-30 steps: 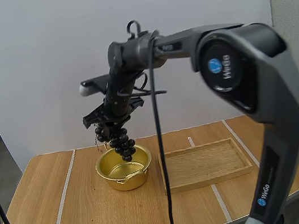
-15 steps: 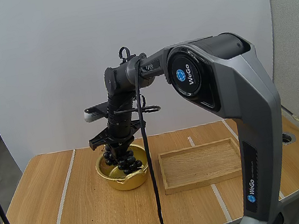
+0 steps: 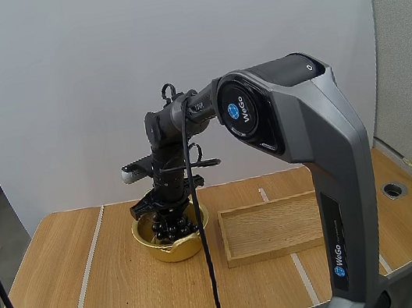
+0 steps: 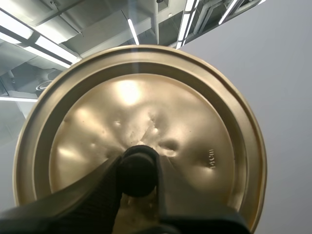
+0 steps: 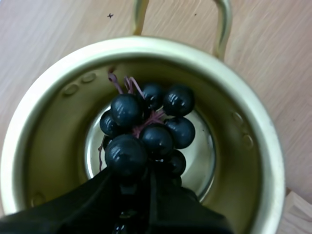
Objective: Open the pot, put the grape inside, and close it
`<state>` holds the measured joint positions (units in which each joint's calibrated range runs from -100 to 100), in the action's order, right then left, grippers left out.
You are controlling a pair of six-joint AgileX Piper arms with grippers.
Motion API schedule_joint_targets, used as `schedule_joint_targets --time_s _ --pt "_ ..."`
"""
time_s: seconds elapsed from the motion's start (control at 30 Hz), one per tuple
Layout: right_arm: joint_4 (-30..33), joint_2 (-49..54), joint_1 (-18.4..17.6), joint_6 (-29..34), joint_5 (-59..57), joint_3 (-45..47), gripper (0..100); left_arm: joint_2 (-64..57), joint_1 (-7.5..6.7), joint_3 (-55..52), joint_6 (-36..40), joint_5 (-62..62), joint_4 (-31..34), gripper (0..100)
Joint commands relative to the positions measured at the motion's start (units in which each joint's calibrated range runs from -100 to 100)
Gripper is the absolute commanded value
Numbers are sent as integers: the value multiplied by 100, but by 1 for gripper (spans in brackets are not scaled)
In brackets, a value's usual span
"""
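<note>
A gold pot (image 3: 175,242) stands open on the table, left of centre. My right gripper (image 3: 166,208) is lowered into its mouth, shut on a bunch of dark grapes (image 3: 169,225). In the right wrist view the grapes (image 5: 146,131) hang inside the pot (image 5: 44,126), over its shiny bottom, with my fingers pinching the bunch. My left gripper (image 4: 139,173) is shut on the black knob (image 4: 138,168) of the gold lid (image 4: 195,122), whose top faces the camera.
A shallow wooden tray (image 3: 275,225) lies just right of the pot, close to its rim. My right arm (image 3: 289,132) arches over the tray and the table's right half. Bare wooden table (image 3: 92,276) lies left and in front of the pot.
My right gripper has come down with the grapes, from above the pot's rim into the pot. The right arm has drawn in and lowered over the table.
</note>
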<state>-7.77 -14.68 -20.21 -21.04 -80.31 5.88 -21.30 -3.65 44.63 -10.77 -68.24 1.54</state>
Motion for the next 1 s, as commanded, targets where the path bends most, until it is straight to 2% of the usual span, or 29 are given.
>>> schedule_joint_targets --time_s 0.0,0.13,0.2,0.27,0.33,0.37,0.67,0.97 --pt "-43 2 -6 -26 -18 43 0 -44 -18 26 20 208 63 0" --pt "-245 2 -6 -63 -3 43 1 -44 -18 26 20 208 63 0" --pt "-245 2 -6 -63 -3 43 24 -44 -18 26 20 208 63 0" --pt "-206 2 -6 -63 -3 43 52 -44 -18 26 20 208 63 0" --pt "-144 2 -6 -63 -3 43 89 -44 -18 26 20 208 63 0" --pt "-144 2 3 -63 -3 43 100 -44 -18 26 20 208 63 0" --pt "-165 455 17 -27 -156 -59 100 -44 -18 26 20 208 63 0" --pt "-178 1649 17 11 -786 -185 100 -44 -18 26 20 208 63 0"
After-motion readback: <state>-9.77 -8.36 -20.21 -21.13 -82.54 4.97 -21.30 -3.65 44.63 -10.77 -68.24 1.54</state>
